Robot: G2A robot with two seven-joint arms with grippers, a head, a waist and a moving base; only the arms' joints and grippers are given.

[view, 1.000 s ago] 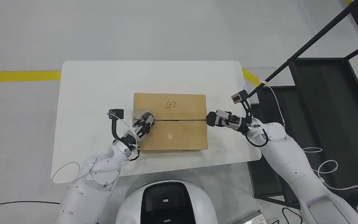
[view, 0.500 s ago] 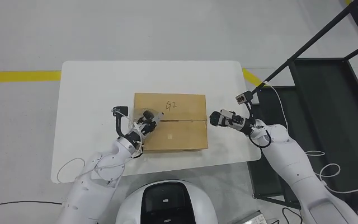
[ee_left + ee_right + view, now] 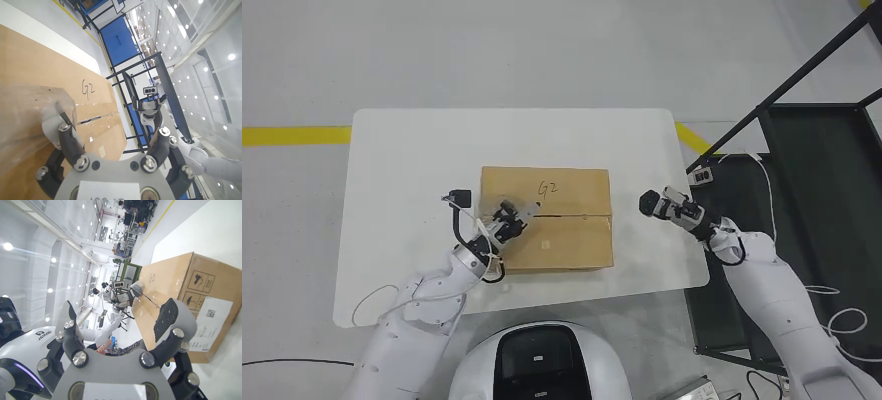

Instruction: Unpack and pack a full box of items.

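White and matte, the table [image 3: 402, 200] sits on pale grey floor crossed by a yellow line [image 3: 292, 135]. Off its right edge I can see a black metal rack [image 3: 812, 180], whose long slanted bar passes close to the right gripper [image 3: 652, 203]. From the left wrist camera, blue panels [image 3: 117, 37] stand behind that dark frame.

In the middle of the table stands the cardboard box [image 3: 562, 240], a plain brown rectangular carton. Its top flaps are down and meet at a centre seam [image 3: 572, 214] that carries glossy, wrinkled clear tape. A handwritten mark [image 3: 548, 186] sits on the far flap. Through the right wrist camera I make out the end wall of the box, with printed handling symbols [image 3: 200, 283] and a white paper label [image 3: 213, 321] stuck flat on it.

My left gripper [image 3: 510, 213] is over the box top near the left end of the seam, its fingers spread. A loose piece of clear tape film [image 3: 28, 106], cloudy and crinkled, is draped over one finger [image 3: 64, 121] and runs back onto the cardboard. I cannot tell whether the fingertip itself touches the box.

The right gripper hangs beside the right end of the box, apart from it and above the table's edge. Its fingers are wide apart, and a dark ribbed pad [image 3: 166, 317] shows on one of them.
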